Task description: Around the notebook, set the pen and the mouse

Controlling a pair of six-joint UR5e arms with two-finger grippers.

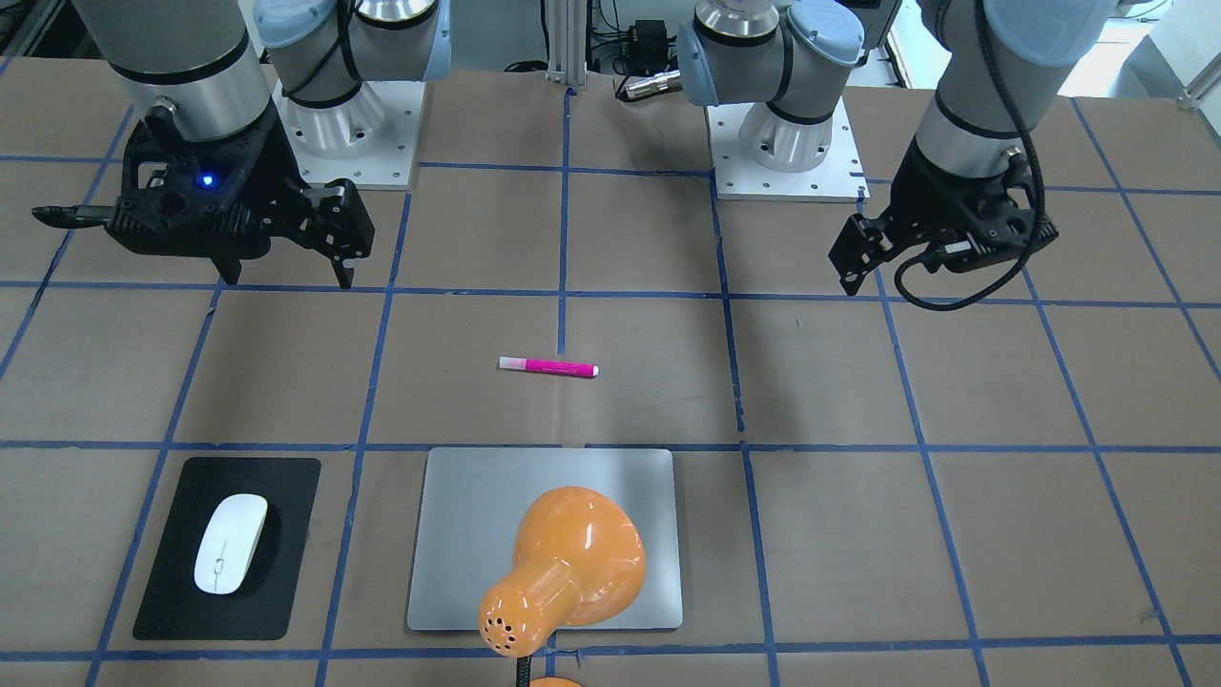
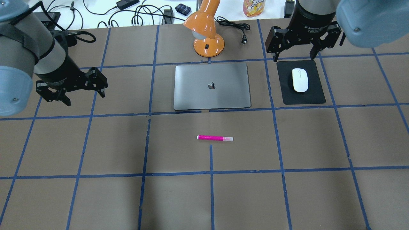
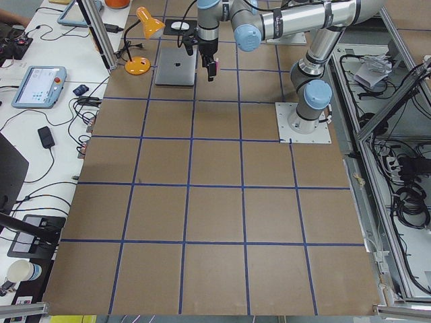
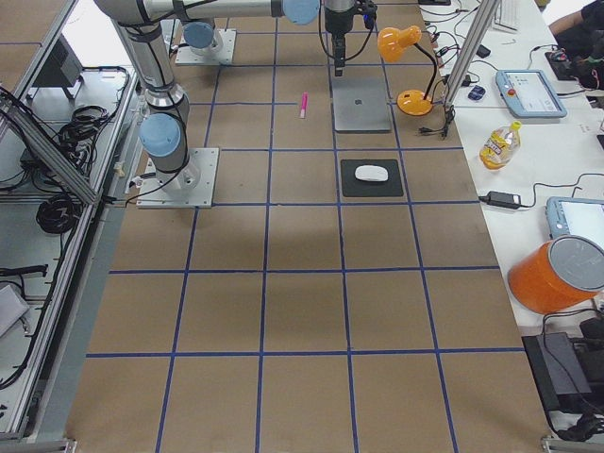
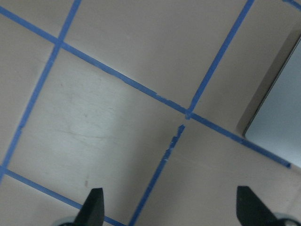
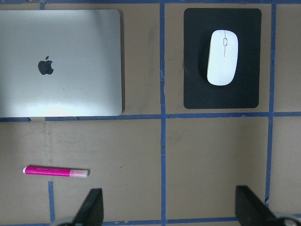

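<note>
The pen (image 1: pixel 548 366) (image 2: pixel 214 138) (image 6: pixel 55 172), magenta-pink, lies flat on the brown table on the robot's side of the notebook. Closed and flat, the silver-grey notebook (image 1: pixel 467 534) (image 2: pixel 198 92) (image 6: pixel 61 61) has the white mouse (image 1: pixel 229 542) (image 2: pixel 300 80) (image 6: pixel 223 57) to its right, resting on a black mat (image 2: pixel 284 95). My right gripper (image 1: pixel 286 275) (image 2: pixel 295 56) (image 6: pixel 170 209) hangs high over that side, open and empty. Off the notebook's left, my left gripper (image 1: pixel 858 267) (image 2: pixel 75 97) (image 5: pixel 171 207) is open and empty over bare table; the notebook's corner (image 5: pixel 282 117) shows at its view's right edge.
An orange desk lamp (image 1: pixel 572 563) (image 2: pixel 207 28) stands just beyond the notebook's far edge, its shade leaning over the notebook. Cables and a bottle lie past the table's far edge. Blue tape lines grid the brown table.
</note>
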